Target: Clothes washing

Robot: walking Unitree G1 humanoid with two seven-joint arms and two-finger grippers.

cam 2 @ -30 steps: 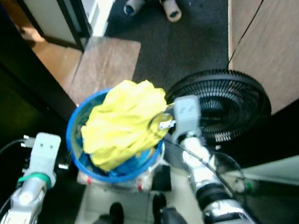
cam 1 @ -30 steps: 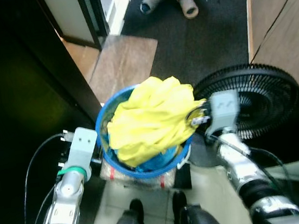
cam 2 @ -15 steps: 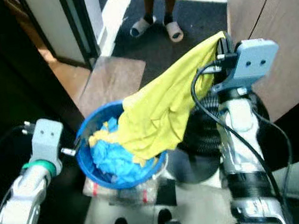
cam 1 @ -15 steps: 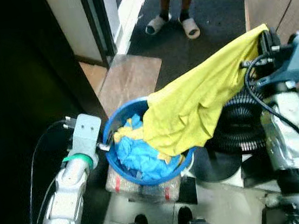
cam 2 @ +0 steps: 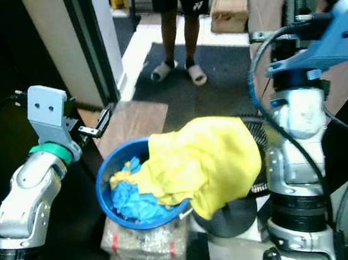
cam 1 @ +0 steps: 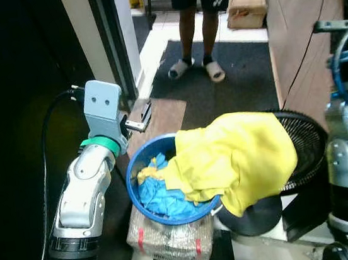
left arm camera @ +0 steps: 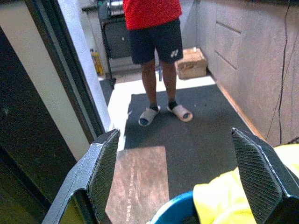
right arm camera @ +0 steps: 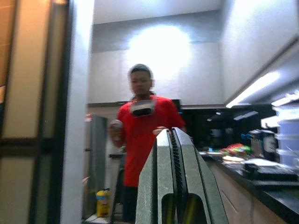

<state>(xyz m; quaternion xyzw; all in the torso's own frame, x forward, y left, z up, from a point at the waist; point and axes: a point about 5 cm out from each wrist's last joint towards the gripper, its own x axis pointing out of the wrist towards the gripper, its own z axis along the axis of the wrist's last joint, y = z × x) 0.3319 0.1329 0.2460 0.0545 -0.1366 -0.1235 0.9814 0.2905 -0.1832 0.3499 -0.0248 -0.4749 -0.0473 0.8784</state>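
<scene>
The yellow garment (cam 1: 238,163) lay draped over the blue basket (cam 1: 146,200), spilling toward the black fan (cam 1: 304,152); blue clothes (cam 1: 159,192) sat inside. Your left gripper (left arm camera: 180,182) hovered raised above the basket's far-left rim, fingers (left arm camera: 105,170) wide apart, empty. Your right gripper (right arm camera: 176,186) was lifted high, jaws pressed together, holding nothing. A person (cam 1: 201,12) in slippers stood on the dark mat (cam 1: 232,85) beyond.
</scene>
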